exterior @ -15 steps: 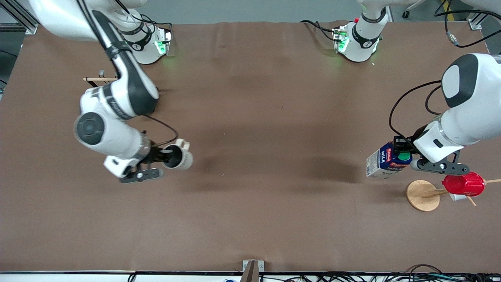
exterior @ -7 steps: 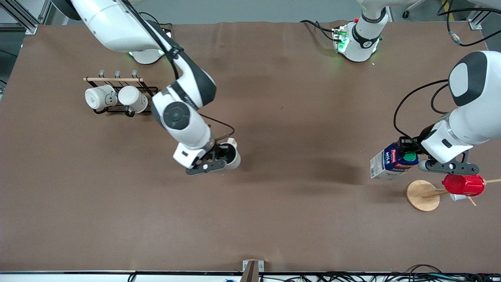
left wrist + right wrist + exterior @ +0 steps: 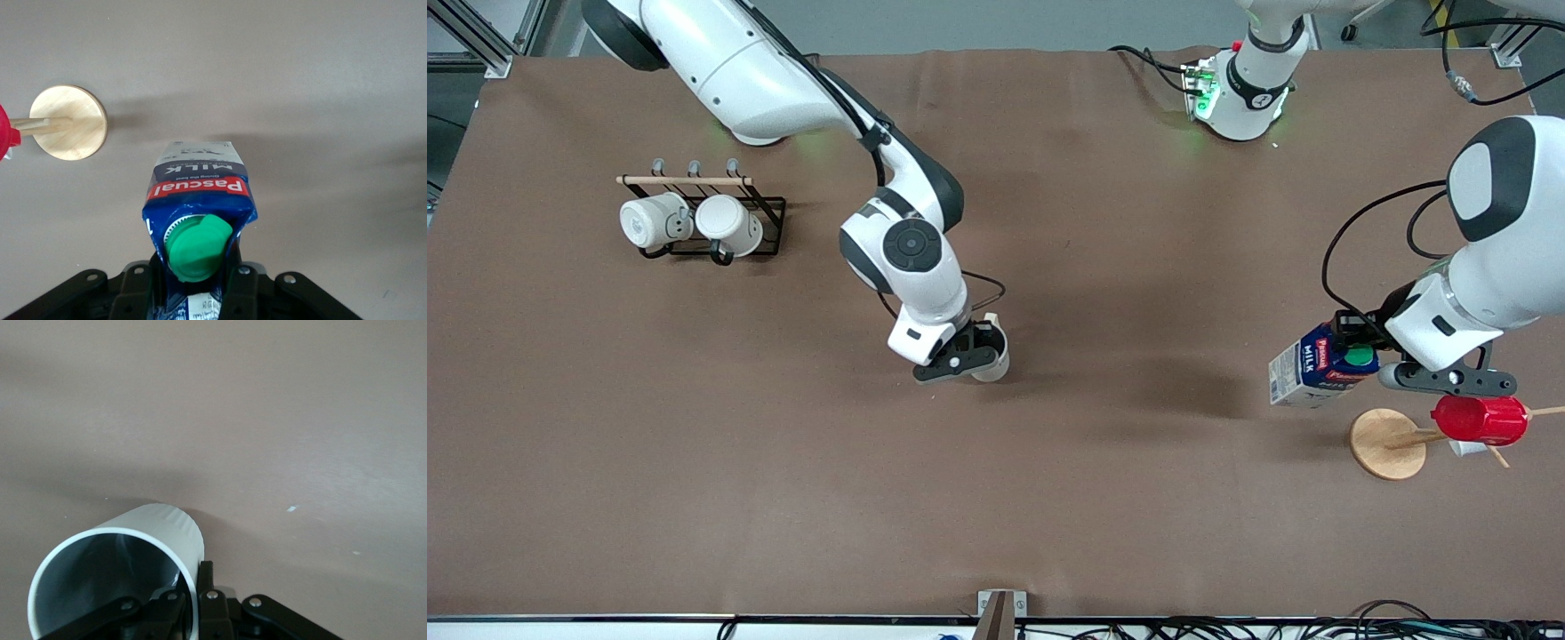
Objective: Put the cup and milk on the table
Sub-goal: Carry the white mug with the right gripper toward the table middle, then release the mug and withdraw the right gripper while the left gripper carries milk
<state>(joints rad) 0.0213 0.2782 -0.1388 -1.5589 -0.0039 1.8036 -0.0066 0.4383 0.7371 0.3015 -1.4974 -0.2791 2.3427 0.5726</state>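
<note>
**While both arms hold their loads above the cloth, nothing is set down yet**

While I move it, the right gripper (image 3: 971,348) hangs over the middle of the table (image 3: 1049,498). Its fingers are clamped on the rim of the cup (image 3: 992,352), one inside the dark interior and one outside. The right wrist view shows this grip well: the cup (image 3: 120,577) is tilted with its mouth toward the camera, and bare cloth lies below it. I judge this rim grip is chosen so the base stays free for landing.

Toward the left arm's end, the left gripper (image 3: 1356,347) is closed on the top of the milk (image 3: 1316,366), near the green cap (image 3: 197,247). The carton hangs over the cloth, just beside a round wooden stand (image 3: 1385,443) that carries a red cup (image 3: 1480,419). Probably the carton must be lowered before release.

Near the right arm's base, a wire rack (image 3: 698,218) keeps two white mugs (image 3: 649,222).
</note>
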